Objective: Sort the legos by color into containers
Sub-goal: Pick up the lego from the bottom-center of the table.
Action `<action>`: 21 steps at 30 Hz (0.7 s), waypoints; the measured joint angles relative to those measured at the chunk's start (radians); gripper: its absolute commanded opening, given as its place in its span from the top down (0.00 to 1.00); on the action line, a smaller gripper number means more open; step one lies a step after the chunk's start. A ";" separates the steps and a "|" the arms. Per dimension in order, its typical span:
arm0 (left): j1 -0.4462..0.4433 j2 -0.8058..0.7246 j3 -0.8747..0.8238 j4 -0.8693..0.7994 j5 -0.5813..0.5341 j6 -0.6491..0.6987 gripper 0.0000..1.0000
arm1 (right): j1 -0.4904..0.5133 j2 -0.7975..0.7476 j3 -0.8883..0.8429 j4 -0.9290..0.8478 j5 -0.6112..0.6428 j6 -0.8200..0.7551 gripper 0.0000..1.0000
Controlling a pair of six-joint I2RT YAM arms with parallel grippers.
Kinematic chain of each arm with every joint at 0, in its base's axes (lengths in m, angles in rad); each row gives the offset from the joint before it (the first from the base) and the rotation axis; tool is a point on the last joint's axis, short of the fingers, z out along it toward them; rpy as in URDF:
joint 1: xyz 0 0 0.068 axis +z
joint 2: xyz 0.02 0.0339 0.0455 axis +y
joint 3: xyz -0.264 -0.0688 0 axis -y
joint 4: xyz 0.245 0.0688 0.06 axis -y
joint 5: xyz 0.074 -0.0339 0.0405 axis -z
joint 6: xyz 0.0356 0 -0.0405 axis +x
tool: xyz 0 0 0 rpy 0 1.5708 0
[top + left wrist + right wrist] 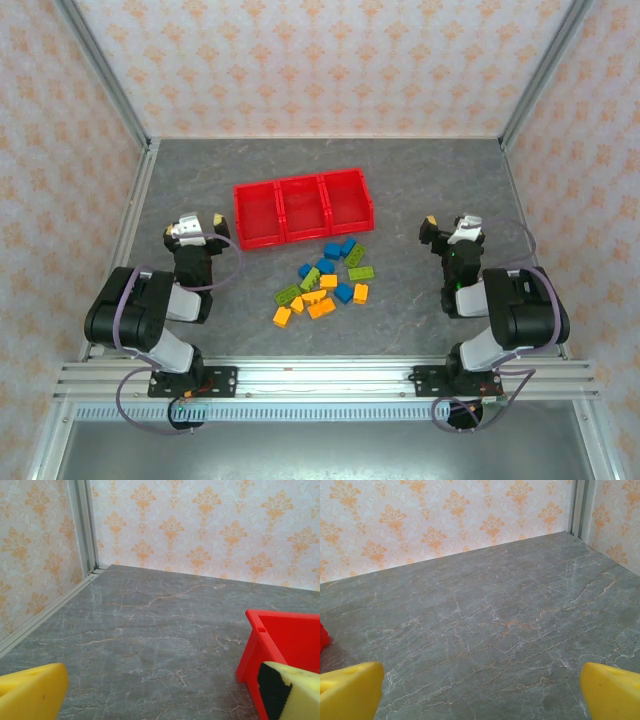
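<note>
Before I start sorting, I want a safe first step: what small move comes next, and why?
Probably swing the left pincer toward the leftmost orange brick: it and the right pincer are open and empty, and the red bins look empty.

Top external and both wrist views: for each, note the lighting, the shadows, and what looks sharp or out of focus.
Top external view: even soft light, the legos and containers sharp, shadows faint. Left wrist view: table veins crisp, left gripper fingers soft-edged up close. Right wrist view: same, right gripper fingers blurred; no strong glare.
</note>
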 measured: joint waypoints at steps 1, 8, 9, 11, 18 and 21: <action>0.006 0.000 0.001 -0.003 0.005 -0.001 0.01 | 0.000 0.000 0.000 0.000 0.000 0.000 0.00; 0.013 0.000 0.003 -0.009 0.009 -0.011 0.01 | 0.000 0.000 0.000 0.000 0.000 -0.002 0.00; 0.013 0.000 0.003 -0.009 0.009 -0.011 0.01 | 0.000 0.000 0.000 0.000 0.000 -0.002 0.00; 0.013 0.000 0.003 -0.009 0.009 -0.012 0.01 | 0.000 0.000 0.000 -0.001 0.000 -0.002 0.00; 0.013 0.000 0.003 -0.010 0.009 -0.015 0.01 | 0.000 0.000 0.001 -0.003 0.001 -0.002 0.00; 0.013 0.000 0.003 -0.010 0.009 -0.015 0.01 | 0.000 0.000 0.001 -0.003 0.002 -0.002 0.00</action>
